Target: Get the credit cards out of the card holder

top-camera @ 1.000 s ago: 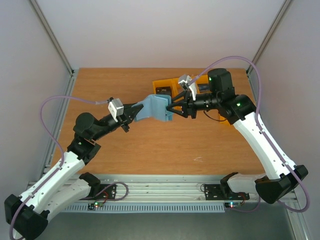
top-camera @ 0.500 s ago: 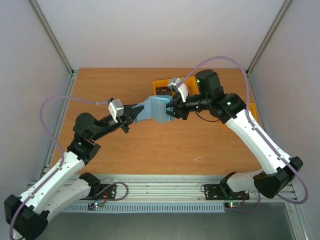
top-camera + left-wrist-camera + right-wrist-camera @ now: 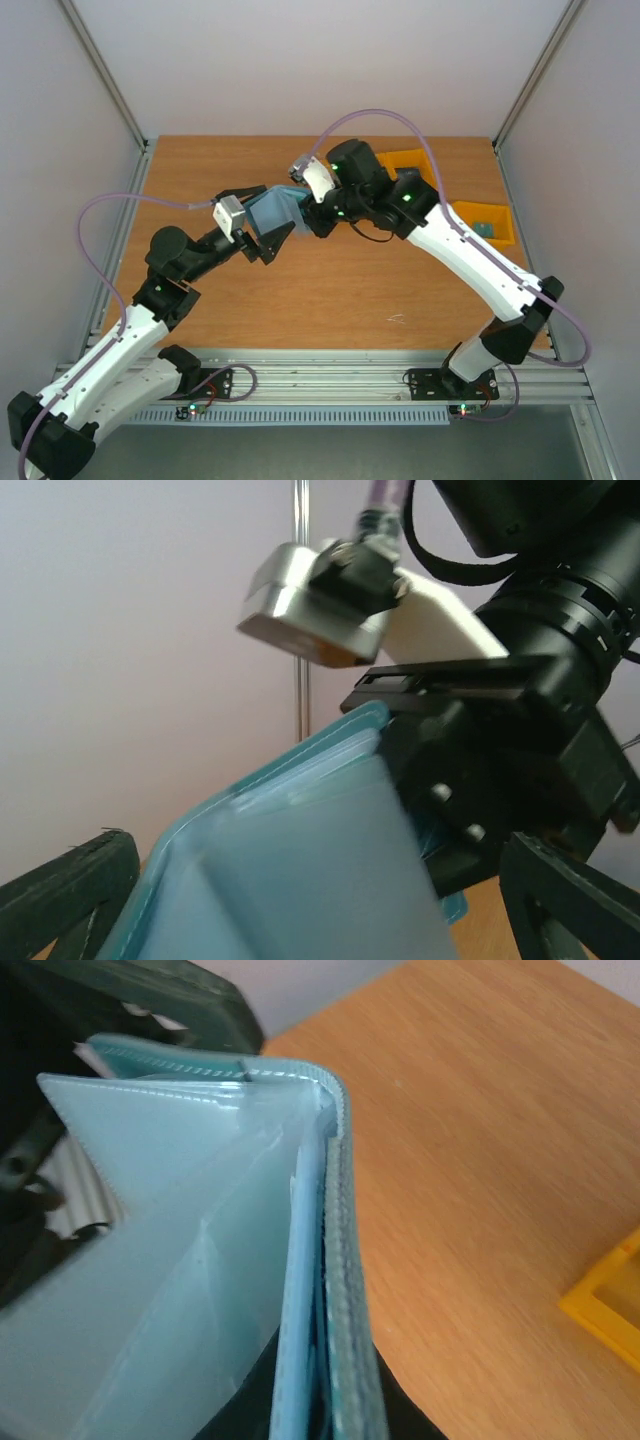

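Above the wooden table (image 3: 350, 290), the card holder (image 3: 272, 212) gapes (teal, stitched).

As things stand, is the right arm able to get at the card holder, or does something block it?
Probably yes. The right gripper is right at the card holder, which sits by the left gripper, raised above the table; nothing stands between them.

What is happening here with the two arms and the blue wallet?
The teal card holder is in the air between the two arms. The right gripper seems clamped on one edge, while the left gripper has its fingers wide apart around it. Clear sleeves show inside; no card is out yet.
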Robot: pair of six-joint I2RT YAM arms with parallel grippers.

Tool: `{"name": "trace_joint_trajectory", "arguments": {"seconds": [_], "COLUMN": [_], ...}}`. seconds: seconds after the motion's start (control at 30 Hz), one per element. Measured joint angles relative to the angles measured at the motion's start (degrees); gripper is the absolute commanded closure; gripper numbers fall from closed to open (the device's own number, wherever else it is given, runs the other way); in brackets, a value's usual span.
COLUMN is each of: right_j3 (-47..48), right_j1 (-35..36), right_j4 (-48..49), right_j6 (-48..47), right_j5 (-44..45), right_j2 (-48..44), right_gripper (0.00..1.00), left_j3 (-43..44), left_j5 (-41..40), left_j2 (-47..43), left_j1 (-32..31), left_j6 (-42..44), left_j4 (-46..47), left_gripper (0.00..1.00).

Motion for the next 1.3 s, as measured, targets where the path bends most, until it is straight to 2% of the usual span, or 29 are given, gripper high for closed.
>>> {"name": "trace_joint_trajectory", "arguments": {"seconds": [0.2, 0.4, 0.57, 0.77, 0.87, 0.93, 1.03, 1.17, 1.23, 1.3], "right_j3": [6.47, 8.85, 10.34, 10.8, 10.8, 10.6, 9.66, 9.01, 8.44, 7.34], "right_j1": [5.29, 7.06, 7.21, 6.4, 4.92, 3.69, 1.62, 0.24, -0.42, -1.4], "right_j4": [-4.81, -7.43, -7.91, -8.63, -8.57, -8.57, -8.79, -10.32, -11.02, -11.58], "right_j6": [5.01, 6.69, 6.36, 4.68, 3.19, 2.08, 0.44, -1.53, -2.25, -3.32], "right_j5": [14.64, 19.32, 18.4, 13.94, 9.03, 5.57, 0.09, -7.1, -10.49, -14.86], "right_j2": [6.6, 7.78, 7.74, 7.06, 6.16, 5.4, 3.34, 0.55, -0.68, -2.27], "right_gripper": [0.99, 0.99, 0.99, 0.99, 0.99, 0.99, 0.99, 0.99, 0.99, 0.99], "left_j3": [-0.94, -1.29, -1.6, -1.66, -1.75, -1.77, -1.79, -1.73, -1.44, -0.94], "left_j5": [-2.08, -6.05, -12.09, -14.91, -13.53, -10.78, -5.97, 3.5, 7.37, 10.38], "left_j2": [0.0, 0.09, 0.22, 0.26, -0.04, -0.72, -1.53, -2.32, -2.45, -2.62], "left_j1": [0.0, 0.0, 0.2, 1.92, 4.13, 5.7, 7.39, 8.31, 8.55, 8.52], "left_j6": [0.17, -0.17, -0.07, -1.07, -3.74, -6.03, -9.05, -11.13, -11.54, -12.11], "left_j4": [-1.14, -4.13, -7.19, -8.15, -8.41, -8.31, -7.69, -6.05, -5.73, -5.68], "left_gripper": [0.01, 0.01, 0.15, 0.26, 0.37, 0.47, 0.51, 0.51, 0.59, 0.71]}}
